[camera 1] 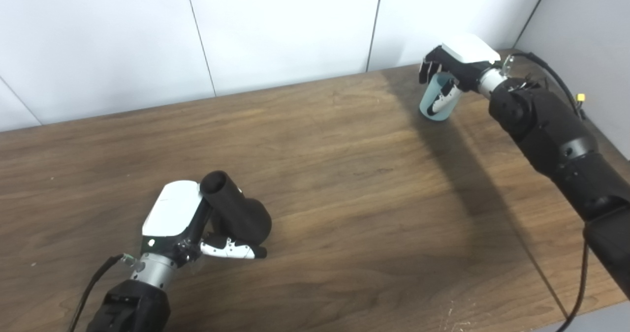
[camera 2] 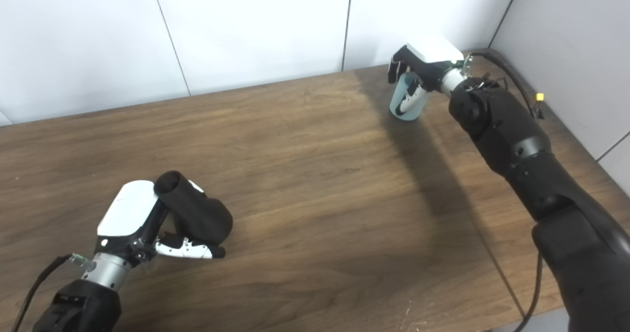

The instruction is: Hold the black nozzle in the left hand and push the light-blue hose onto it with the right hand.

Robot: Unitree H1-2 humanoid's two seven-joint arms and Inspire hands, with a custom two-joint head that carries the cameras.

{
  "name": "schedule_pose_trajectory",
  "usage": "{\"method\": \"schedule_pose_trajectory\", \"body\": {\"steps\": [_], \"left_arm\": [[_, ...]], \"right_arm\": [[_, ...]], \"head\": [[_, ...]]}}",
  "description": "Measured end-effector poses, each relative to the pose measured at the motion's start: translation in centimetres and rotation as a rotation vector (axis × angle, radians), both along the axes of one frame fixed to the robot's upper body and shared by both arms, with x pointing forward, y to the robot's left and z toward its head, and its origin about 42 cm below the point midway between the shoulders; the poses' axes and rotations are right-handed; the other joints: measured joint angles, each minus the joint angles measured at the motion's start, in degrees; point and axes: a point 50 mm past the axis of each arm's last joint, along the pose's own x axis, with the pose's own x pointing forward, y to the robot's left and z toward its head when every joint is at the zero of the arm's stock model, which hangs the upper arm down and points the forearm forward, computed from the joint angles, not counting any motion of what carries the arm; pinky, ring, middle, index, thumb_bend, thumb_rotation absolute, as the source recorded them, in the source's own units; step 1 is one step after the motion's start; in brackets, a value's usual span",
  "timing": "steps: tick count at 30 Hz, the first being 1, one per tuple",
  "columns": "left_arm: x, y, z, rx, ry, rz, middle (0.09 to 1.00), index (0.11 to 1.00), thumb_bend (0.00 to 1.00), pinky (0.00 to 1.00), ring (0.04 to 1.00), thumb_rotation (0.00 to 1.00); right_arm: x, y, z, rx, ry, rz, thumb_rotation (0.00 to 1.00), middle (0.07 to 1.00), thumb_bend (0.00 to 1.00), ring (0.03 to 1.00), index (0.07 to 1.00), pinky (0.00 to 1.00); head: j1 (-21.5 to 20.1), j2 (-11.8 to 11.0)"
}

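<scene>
The black nozzle (camera 1: 236, 209) lies at the near left of the wooden table (camera 1: 344, 184), its narrow end tilted up and back. My left hand (camera 1: 184, 221) wraps it from the left, thumb under its wide end, shut on it. At the far right stands the light-blue hose (camera 1: 437, 103), a short upright tube. My right hand (camera 1: 455, 66) curls over its top with fingers and thumb around its sides, shut on it. The hose's base still seems to rest on the table.
White wall panels (camera 1: 275, 32) rise right behind the table's far edge, and a grey wall (camera 1: 585, 32) closes the right side. A black cable (camera 1: 551, 71) with a yellow tag loops off the right forearm. A wide stretch of table separates the two hands.
</scene>
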Motion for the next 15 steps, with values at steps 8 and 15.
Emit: {"method": "schedule_pose_trajectory", "body": {"steps": [8,15], "left_arm": [[0.0,-0.2,0.0,0.003,-0.004,0.0,0.438,0.507,0.52,0.57,0.541,0.0],[-0.1,-0.5,0.0,0.013,-0.009,0.002,0.443,0.506,0.52,0.58,0.543,0.0]], "right_arm": [[-0.6,2.8,2.9,-0.01,-0.085,0.102,0.0,0.517,0.5,0.412,0.485,0.42],[-1.4,5.6,5.1,-0.018,-0.137,0.201,0.0,0.486,0.5,0.402,0.505,0.35]], "head": [[0.61,-0.26],[1.93,-0.7]]}}
